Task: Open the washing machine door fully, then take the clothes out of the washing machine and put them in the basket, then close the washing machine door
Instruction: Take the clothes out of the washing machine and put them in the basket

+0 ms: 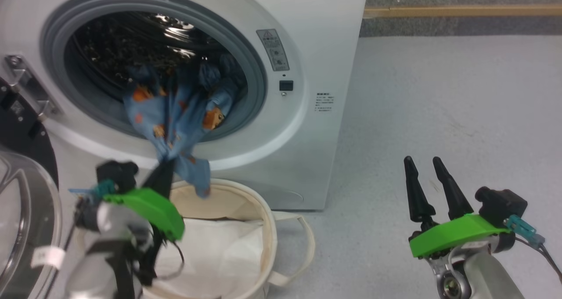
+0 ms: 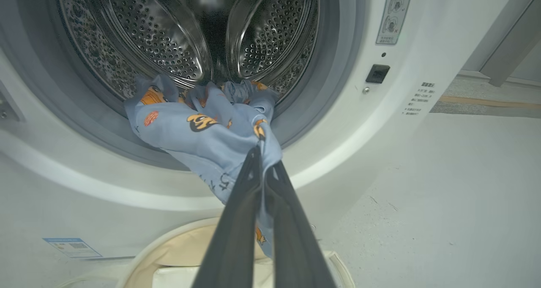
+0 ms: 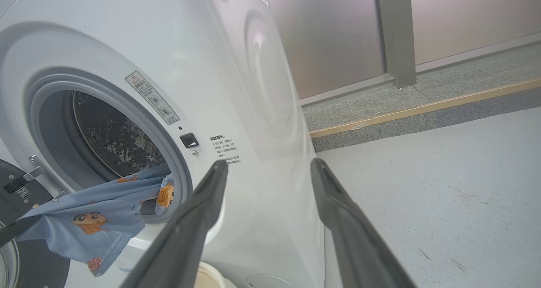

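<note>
Head view, washer: the white boxy front-loading washing machine stands on the pale grey floor. Its round mouth with the grey rubber ring is uncovered, and the steel drum is dark behind it.
Head view, door: the large round washing machine door, with a glossy black rim and a bulging clear glass bowl, is swung out at the left edge beside its metal hinge.
Head view, clothes: the light blue thin fabric clothes, printed with orange-brown cartoon faces, spill from the drum over the lower lip of the mouth. The tail hangs just above the basket.
Head view, basket: the round cream canvas basket with loop handles sits on the floor close against the washer front, below the mouth. A plain white folded sheet lies inside it.
Head view, left hand: the left hand has its fingers pressed together on the lower part of the clothes, above the basket's rear rim.
Head view, right hand: the right hand has its fingers spread with nothing between them. It is over bare floor, well to the right of the washer.
Left wrist view, left hand: the two dark fingers meet at their tips and pinch a fold of the clothes just below the mouth's lip.
Left wrist view, clothes: the bulk is bunched on the rubber ring at the drum's bottom, and a strip runs down between the fingers toward the basket.
Left wrist view, sticker: a small blue sticker sits low on the washer front.
Right wrist view, right hand: the fingers are wide apart and empty, pointing at the washer's front right edge.
Right wrist view, clothes: they are drawn out of the mouth toward the lower left.
</note>
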